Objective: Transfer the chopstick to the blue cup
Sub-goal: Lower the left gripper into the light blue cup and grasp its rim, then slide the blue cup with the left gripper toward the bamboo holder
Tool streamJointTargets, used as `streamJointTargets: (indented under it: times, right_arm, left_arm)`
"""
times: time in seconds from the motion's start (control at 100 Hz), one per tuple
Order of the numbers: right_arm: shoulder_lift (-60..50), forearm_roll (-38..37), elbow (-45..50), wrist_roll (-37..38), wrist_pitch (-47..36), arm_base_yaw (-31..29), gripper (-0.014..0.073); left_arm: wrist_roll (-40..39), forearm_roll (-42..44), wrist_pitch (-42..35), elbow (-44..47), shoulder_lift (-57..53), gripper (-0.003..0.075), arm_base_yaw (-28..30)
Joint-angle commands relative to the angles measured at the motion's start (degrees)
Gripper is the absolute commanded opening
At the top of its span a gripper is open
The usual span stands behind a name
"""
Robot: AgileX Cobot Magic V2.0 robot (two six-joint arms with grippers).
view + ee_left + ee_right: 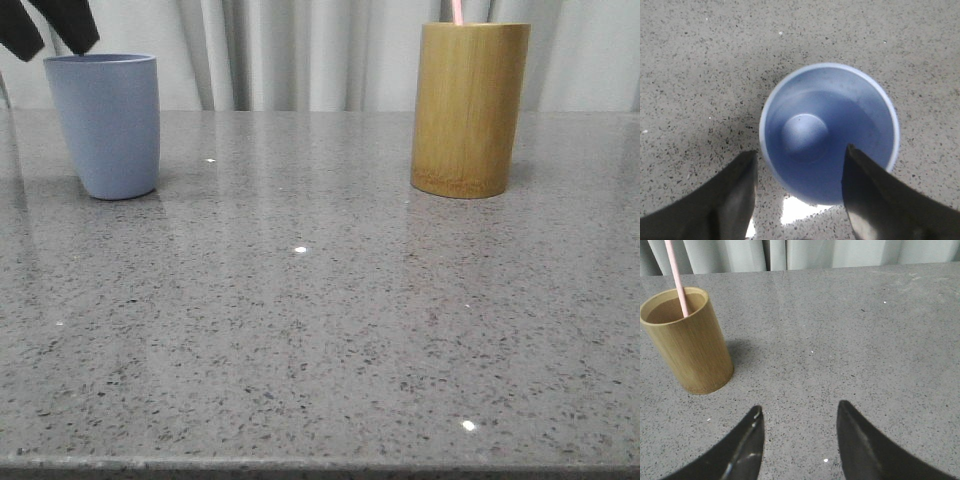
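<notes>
Counting 1 blue cup (107, 124), 1 bamboo holder (468, 110), 1 pink chopstick (677, 277) visible in it, 2 grippers: left (799, 165), right (799, 422).

Grey speckled stone surface (320, 330), glossy, with a few small bright light glints. Blue cup (105, 125) stands upright at far left, bamboo holder (468, 108) upright at far right, well apart, both directly on the surface. Each casts a faint reflection on the polish.
</notes>
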Motion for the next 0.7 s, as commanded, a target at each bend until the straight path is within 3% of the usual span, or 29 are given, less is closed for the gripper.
streamJointTargets:
  times: [0.0,0.46,0.55,0.69]
  right_arm:
    - [0.54,0.06,-2.01,-0.47,-4.02,-0.25,0.0362]
    - [0.54,0.06,-2.01,-0.47,-4.02,-0.25,0.0362]
    - [0.54,0.06,-2.01,-0.47,-4.02,-0.25,0.0362]
    - [0.54,0.06,-2.01,-0.47,-4.02,-0.25,0.0362]
  left_arm:
    - [-0.81,-1.15,-1.67,-2.55,-0.88,0.0377,-0.38]
    - [-2.18,-1.15,-1.94,-3.19,3.02,0.035,-0.25]
    - [-2.25,-1.05,-1.94,-3.19,3.14,0.0269,-0.25]
    - [-2.25,-0.92,-1.94,-3.19,3.14,0.0068,-0.25]
